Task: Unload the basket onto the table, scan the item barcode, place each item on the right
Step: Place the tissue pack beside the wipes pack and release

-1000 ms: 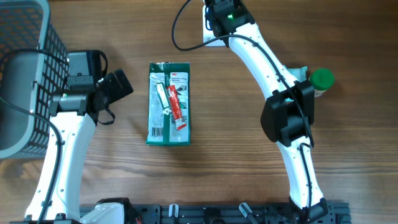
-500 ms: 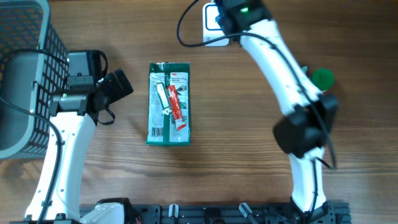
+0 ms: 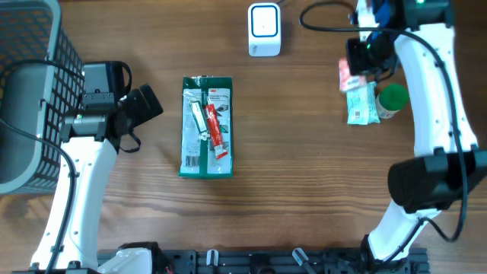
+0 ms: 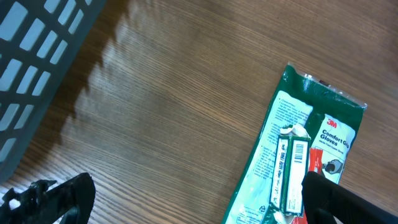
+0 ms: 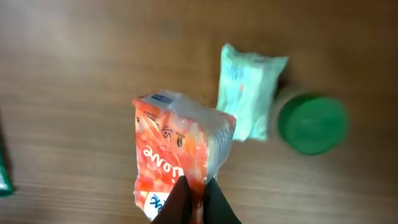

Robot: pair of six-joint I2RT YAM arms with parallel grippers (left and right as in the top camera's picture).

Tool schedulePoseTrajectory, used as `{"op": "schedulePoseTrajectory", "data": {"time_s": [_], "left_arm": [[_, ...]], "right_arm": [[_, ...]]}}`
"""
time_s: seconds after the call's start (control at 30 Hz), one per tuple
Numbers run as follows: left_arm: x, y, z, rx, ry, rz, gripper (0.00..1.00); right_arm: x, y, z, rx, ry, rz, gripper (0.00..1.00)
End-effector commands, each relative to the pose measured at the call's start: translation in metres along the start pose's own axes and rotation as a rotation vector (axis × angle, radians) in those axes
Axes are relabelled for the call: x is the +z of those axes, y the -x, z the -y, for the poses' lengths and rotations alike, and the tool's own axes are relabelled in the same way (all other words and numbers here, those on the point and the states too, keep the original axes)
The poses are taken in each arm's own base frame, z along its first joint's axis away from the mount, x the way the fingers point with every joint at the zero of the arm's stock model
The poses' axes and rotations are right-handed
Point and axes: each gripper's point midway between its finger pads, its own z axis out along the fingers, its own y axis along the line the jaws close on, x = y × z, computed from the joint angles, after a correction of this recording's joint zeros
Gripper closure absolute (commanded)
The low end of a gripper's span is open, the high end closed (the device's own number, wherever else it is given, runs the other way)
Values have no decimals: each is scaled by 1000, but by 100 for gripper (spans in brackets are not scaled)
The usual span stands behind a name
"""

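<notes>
Now right fingers (image 5: 177, 208) pinch orange packet (image 5: 177, 146) edgewise; left fingers (image 4: 59, 199) gape over open tabletop (image 4: 186, 93).

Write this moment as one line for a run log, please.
right gripper: shut on orange packet | left gripper: open beside gloves pack | scanner: apart from packet

Soft, even light covers the table (image 3: 304, 190), and the overhead view is sharp except around the moving right gripper. In the left wrist view the basket (image 4: 31, 74) casts a diffuse shadow toward 4 o'clock. The right wrist view is blurred: the green lid (image 5: 311, 123) at 3 o'clock looks smeared.
</notes>
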Motion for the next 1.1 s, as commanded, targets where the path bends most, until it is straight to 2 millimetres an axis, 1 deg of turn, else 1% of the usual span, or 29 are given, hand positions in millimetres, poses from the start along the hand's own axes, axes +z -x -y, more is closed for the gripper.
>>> {"op": "schedulePoseTrajectory", "data": {"time_s": [0.0,0.07,0.17,0.23,0.27,0.33,0.37,0.4,0.43,0.5,0.53,0.57,0.63,0.7,0.73,0.77,0.8,0.83,0.9,1.0,1.07], "left_arm": [[0,3,-2,7,9,9,0],[0,3,-2,6,9,9,0],[0,3,-2,6,8,9,0],[0,3,-2,6,8,9,0],[0,3,-2,7,9,9,0],[0,3,-2,6,9,9,0],[0,3,-2,7,9,9,0],[0,3,-2,7,9,9,0],[0,3,-2,6,9,9,0],[0,3,-2,7,8,9,0],[0,3,-2,7,8,9,0],[0,3,-2,7,8,9,0],[0,3,-2,6,8,9,0],[0,3,-2,6,8,9,0],[0,3,-2,7,8,9,0],[0,3,-2,7,8,9,0],[0,3,-2,7,9,9,0],[0,3,-2,7,9,9,0],[0,3,-2,6,8,9,0],[0,3,-2,7,8,9,0],[0,3,-2,7,8,9,0]], "right_arm": [[56,-32,-6,36,49,-162,95],[82,-48,-6,30,41,-211,95],[112,-63,5,29,-31,-240,93],[122,-63,14,25,-81,-228,88],[123,-62,15,24,-90,-223,87],[123,-59,15,25,-89,-209,73],[124,-57,15,25,-90,-203,59],[124,-57,15,26,-89,-200,36],[124,-55,15,27,-89,-192,32],[125,-50,14,33,-85,-173,31],[126,-47,14,55,-83,-159,33],[127,-42,10,78,-65,-136,37],[128,-32,-7,82,28,-101,41],[122,-21,-37,77,188,-66,42],[112,-12,-69,36,360,-32,44],[101,-6,-95,-6,485,-2,44],[95,-3,-110,-26,546,12,44],[91,-2,-123,-44,581,20,45],[88,-3,-144,-92,596,29,45],[90,-3,-184,-157,578,58,46],[92,-3,-211,-201,554,89,49]]}}
